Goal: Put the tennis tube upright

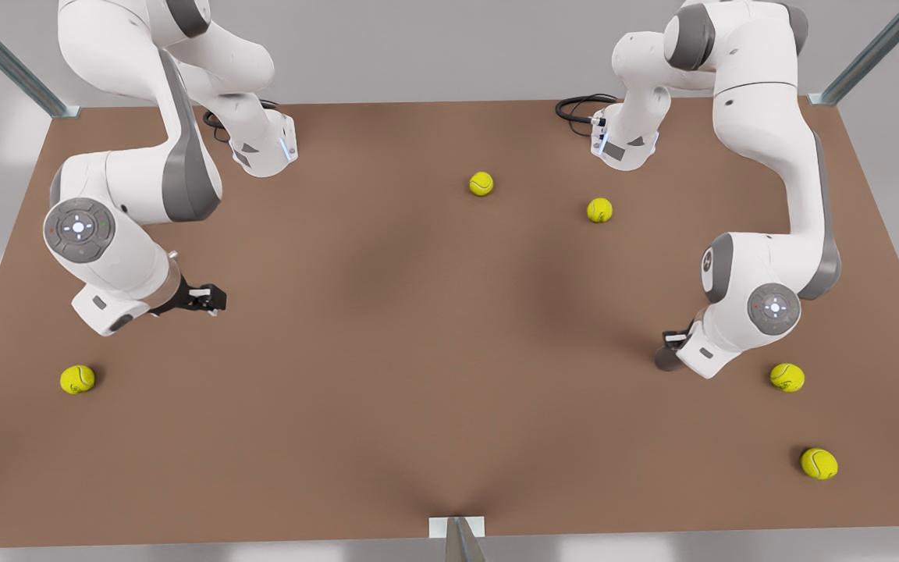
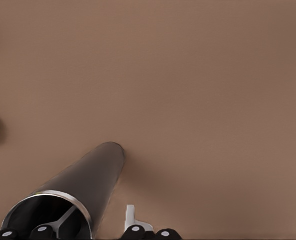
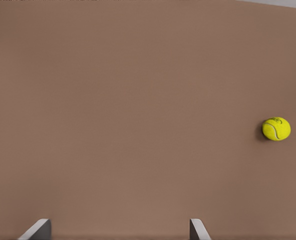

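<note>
One tube, near upright, not yet let go

Item 1, tube [image 1: 666,359]: grey, silvery rim. It sits on the counter [image 1: 418,375] at the front view's right, under the wrist of the arm there. From that high view it shows as a short dark stub, which suggests it stands steeply. In the left wrist view it runs from its rimmed open end down to a far end at or near the counter, seemingly with a slight lean. Whether that end rests flat cannot be told.

Item 2, left pincer [image 1: 676,339]: at the tube's rimmed end, straddling the wall. Whether it pinches the wall or has eased off cannot be told.

Item 3, right pincer [image 1: 204,298]: at the front view's left, spread wide, carrying nothing, above bare counter. This arm waits. One ball [image 3: 276,128] lies off to its side.

Item 4, five yellow balls, loose on the counter, all well apart from the tube; nearest ball [image 1: 787,377] just beyond the left arm.

Status, as judged: raising is largely done. Left to do: square the tube on its base, release, and lift clear without tipping it.
</note>
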Tool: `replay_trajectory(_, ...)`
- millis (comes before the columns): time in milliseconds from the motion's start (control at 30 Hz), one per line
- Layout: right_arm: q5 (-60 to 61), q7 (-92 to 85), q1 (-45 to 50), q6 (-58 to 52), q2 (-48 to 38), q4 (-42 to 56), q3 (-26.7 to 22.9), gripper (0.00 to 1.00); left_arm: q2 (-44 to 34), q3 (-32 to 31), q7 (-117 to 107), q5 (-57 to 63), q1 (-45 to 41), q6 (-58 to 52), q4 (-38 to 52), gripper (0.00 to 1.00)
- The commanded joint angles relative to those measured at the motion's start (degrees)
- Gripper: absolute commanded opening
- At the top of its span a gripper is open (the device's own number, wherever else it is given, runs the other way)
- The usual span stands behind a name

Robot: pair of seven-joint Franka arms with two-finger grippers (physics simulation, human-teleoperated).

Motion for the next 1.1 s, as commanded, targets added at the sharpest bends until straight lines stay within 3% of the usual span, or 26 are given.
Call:
replay_trajectory(0, 0.0, 0.0, 0.0, 0.0, 0.0, 0.0, 0.0, 1.0, 0.0, 0.0, 0.0, 0.7, 0.0, 0.0, 0.1, 1.0)
replay_trajectory(700, -0.2, 0.0, 0.0, 0.0, -0.1, 0.0, 0.0, 1.0, -1.8, 0.0, -0.1, 0.7, 0.0, -1.5, 0.4, 1.0)
replay_trajectory(1067, -0.1, 0.0, 0.0, 0.0, 0.0, 0.0, 0.0, 1.0, -7.9, -0.8, 0.2, 0.7, 1.7, -8.3, 2.0, 1.0)
